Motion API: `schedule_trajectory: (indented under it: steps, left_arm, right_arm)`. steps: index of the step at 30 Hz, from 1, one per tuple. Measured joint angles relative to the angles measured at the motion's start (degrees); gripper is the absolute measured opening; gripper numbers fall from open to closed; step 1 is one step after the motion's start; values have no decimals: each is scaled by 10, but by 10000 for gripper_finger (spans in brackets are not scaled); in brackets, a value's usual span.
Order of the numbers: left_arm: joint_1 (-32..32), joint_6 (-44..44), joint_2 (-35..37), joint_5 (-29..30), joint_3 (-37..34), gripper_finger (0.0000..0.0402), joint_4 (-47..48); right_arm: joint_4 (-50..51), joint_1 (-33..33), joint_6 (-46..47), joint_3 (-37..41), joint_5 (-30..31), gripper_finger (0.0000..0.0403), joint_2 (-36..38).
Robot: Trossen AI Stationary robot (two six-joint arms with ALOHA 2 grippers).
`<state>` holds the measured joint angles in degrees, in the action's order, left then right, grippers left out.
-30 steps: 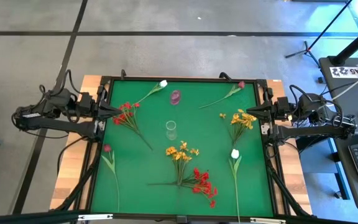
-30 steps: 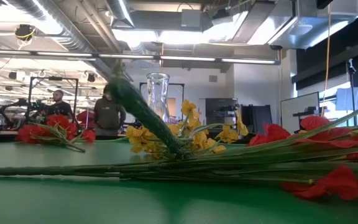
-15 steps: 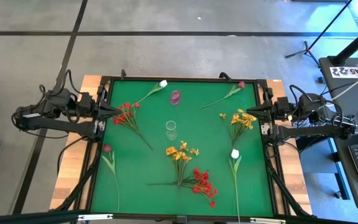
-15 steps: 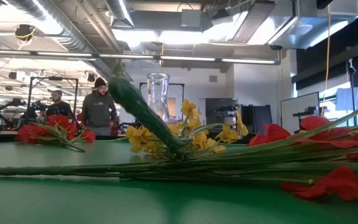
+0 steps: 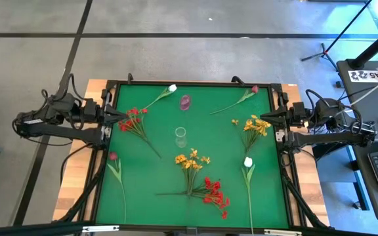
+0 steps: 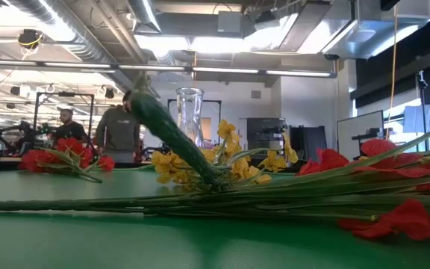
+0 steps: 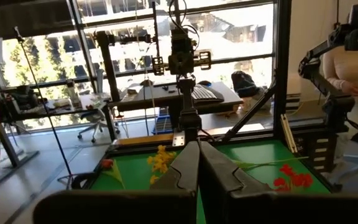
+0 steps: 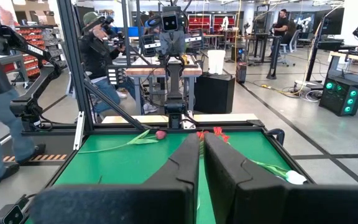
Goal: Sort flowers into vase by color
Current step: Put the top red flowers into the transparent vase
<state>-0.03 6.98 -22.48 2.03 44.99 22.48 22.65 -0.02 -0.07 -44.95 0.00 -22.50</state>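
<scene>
Both grippers, left (image 5: 125,117) and right (image 5: 253,120), are held closed and empty at opposite tabletop edges; flowers (image 5: 190,162) lie scattered around the central vase (image 5: 180,136).

Glass vase (image 6: 189,112): lower body hidden behind yellow spray (image 6: 200,166) and thick green stem (image 6: 172,138), low view. Red spray (image 6: 405,217) beside it cut off at frame edge. Pink object (image 5: 185,101) near vase: too small to ID.

Bright overhead lights, window glare (foreground stem blurry)
</scene>
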Motion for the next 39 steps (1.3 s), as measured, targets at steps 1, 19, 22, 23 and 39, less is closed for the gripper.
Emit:
schedule_trajectory:
  steps: [1, 19, 22, 23, 39]
  left_arm:
    - [0, -3, 0, 0, 0, 0, 0]
    - [0, -7, 0, 0, 0, 0, -2]
    - [0, -4, 0, 0, 0, 0, -6]
    - [0, -4, 0, 0, 0, 0, -7]
    - [0, -82, 0, 0, 0, 0, -67]
  right_arm:
    - [0, 0, 0, 0, 0, 26, 0]
    - [0, 0, 0, 0, 0, 26, 0]
    - [0, 0, 0, 0, 0, 26, 0]
    - [0, 0, 0, 0, 0, 26, 0]
    - [0, 0, 0, 0, 0, 26, 0]
